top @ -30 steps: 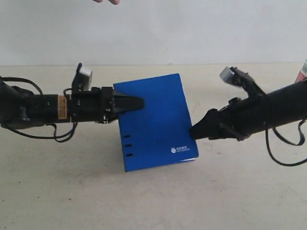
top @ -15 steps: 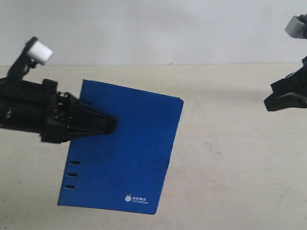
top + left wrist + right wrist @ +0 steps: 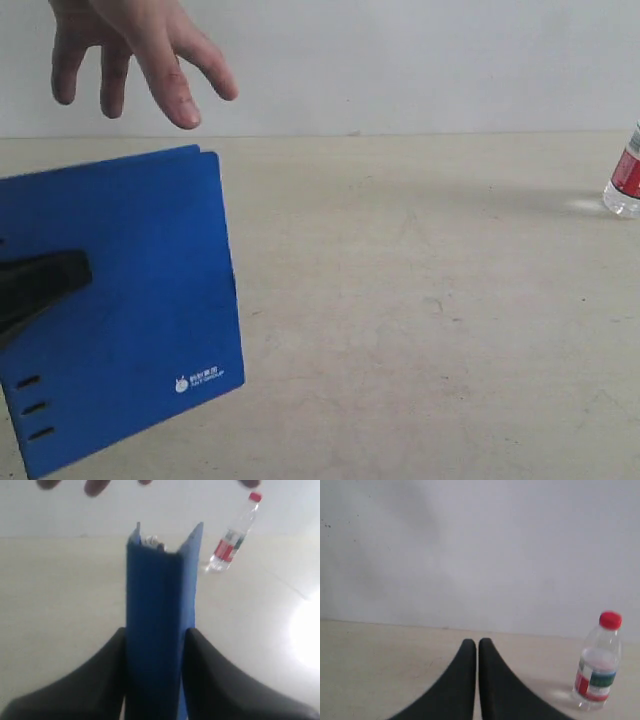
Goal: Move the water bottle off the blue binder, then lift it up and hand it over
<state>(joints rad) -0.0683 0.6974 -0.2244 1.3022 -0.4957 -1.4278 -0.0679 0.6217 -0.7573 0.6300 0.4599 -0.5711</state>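
The blue binder (image 3: 130, 310) hangs lifted off the table at the left of the exterior view, tilted, with its slots low and a small white logo near its lower corner. My left gripper (image 3: 80, 270) is shut on the binder's spine edge (image 3: 157, 605), one black finger on each cover. The water bottle (image 3: 627, 175), clear with a red cap and a red label, stands upright on the table at the far right, apart from the binder; it also shows as the bottle (image 3: 232, 537) and the bottle (image 3: 597, 665). My right gripper (image 3: 477, 642) is shut on nothing, short of the bottle.
A person's hand (image 3: 130, 50) reaches down with spread fingers just above the binder's upper edge. The beige table (image 3: 420, 300) runs back to a white wall (image 3: 420, 60).
The binder and left gripper have swung to the left and nearer the camera. The right arm has left the exterior view and its jaws have shut. A hand has come down at top left.
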